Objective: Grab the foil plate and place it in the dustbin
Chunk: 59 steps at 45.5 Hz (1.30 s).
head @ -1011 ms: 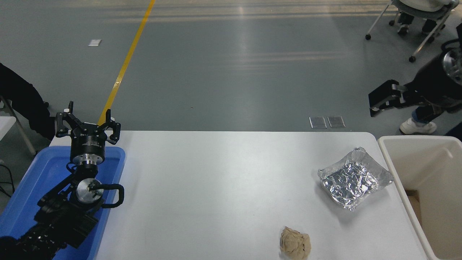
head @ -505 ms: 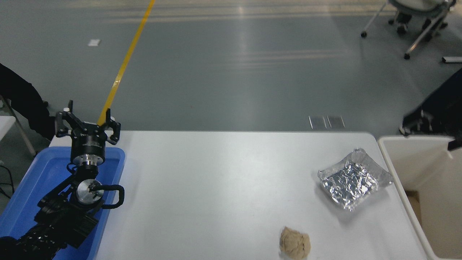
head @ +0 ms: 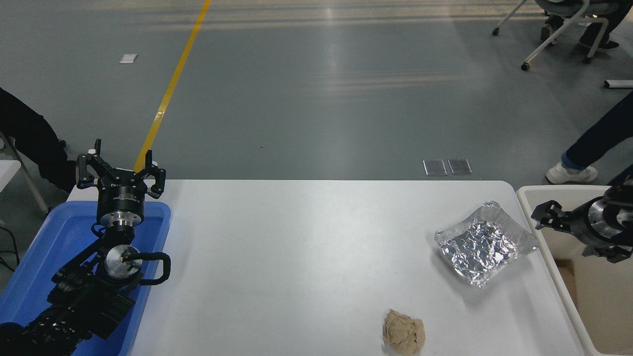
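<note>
A: What's nearest on the table [head: 296, 257]?
B: Crumpled tan paper ball [head: 404, 332], near edge, right of centre. Nothing touching it.
A: Foil plate?
B: Foil plate [head: 484, 243] lies flat by the right edge, farther back than the ball, just beside the dustbin [head: 549, 247] rim. Not gripped.
A: Right gripper?
B: Right gripper [head: 543, 218] is over the dustbin's opening, pointing left toward the plate, clear of it. Fingers look spread, nothing between them.
A: Left?
B: Left gripper [head: 120, 168] is parked over the blue tray [head: 59, 237] at the far left corner, fingers apart, empty.
A: Beyond the table?
B: Grey floor, yellow line [head: 170, 89], a person's leg [head: 593, 143] far right.
</note>
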Available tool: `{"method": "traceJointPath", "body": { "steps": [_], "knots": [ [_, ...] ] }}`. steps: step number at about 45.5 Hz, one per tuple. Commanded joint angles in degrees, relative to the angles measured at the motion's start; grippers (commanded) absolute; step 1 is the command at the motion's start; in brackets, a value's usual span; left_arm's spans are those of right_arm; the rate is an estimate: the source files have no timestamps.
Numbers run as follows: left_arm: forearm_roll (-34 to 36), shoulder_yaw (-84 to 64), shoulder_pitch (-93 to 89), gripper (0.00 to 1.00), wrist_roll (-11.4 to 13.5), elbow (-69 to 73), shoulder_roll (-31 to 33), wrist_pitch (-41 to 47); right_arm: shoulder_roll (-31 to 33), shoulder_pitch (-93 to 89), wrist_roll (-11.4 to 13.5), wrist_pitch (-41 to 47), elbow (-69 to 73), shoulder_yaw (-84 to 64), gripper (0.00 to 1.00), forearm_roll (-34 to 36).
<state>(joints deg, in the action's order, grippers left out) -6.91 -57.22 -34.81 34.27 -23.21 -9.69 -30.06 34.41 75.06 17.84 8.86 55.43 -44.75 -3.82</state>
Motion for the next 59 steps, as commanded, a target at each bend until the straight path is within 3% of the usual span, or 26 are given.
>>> {"method": "traceJointPath", "body": {
  "steps": [1, 7, 12, 16, 20, 25, 26, 28, 45, 59],
  "knots": [
    [0.1, 0.0, 0.0, 0.99, 0.0, -0.1, 0.0, 0.0, -5.4, -6.2, 0.1, -3.3, -3.4, 3.8, 0.98, 2.5],
    [0.1, 0.0, -0.1, 0.99, 0.0, 0.0, -0.1, 0.0, -6.2, -8.7, 0.1, -3.8, -4.3, 5.8, 0.94, 2.6],
    [0.1, 0.0, 0.0, 0.99, 0.0, 0.0, 0.0, 0.0, -7.3, -9.3, 0.1, -3.9, -4.3, 6.7, 0.86, 2.6],
    [0.1, 0.0, 0.0, 0.99, 0.0, 0.0, 0.0, 0.0, -7.5, -10.2, 0.1, -4.7, -4.4, 7.2, 0.70, 2.6],
    [0.1, 0.0, 0.0, 0.99, 0.0, -0.1, 0.0, 0.0, -8.0, -11.2, 0.1, -5.3, -4.5, 7.7, 0.43, 2.5],
    [0.1, 0.0, 0.0, 0.99, -0.1, -0.1, 0.0, 0.0, -8.5, -11.6, 0.1, -5.4, -5.3, 7.8, 0.30, 2.6],
    [0.1, 0.0, 0.0, 0.99, 0.0, 0.0, 0.0, 0.0, -8.7, -11.7, 0.1, -5.4, -5.3, 7.8, 0.23, 2.7],
    [0.1, 0.0, 0.0, 0.99, 0.0, 0.0, -0.1, 0.0, -9.2, -11.7, 0.0, -5.4, -5.3, 7.8, 0.00, 2.6],
    [0.1, 0.0, -0.1, 0.99, -0.1, -0.1, 0.0, -0.1, -8.3, -9.8, 0.2, -5.2, -4.5, 7.0, 0.00, 2.4],
    [0.1, 0.0, -0.1, 0.99, -0.1, 0.0, 0.0, -0.1, 3.3, 9.9, 0.3, -4.2, 12.3, -5.2, 0.00, 1.8]
  ]
}}
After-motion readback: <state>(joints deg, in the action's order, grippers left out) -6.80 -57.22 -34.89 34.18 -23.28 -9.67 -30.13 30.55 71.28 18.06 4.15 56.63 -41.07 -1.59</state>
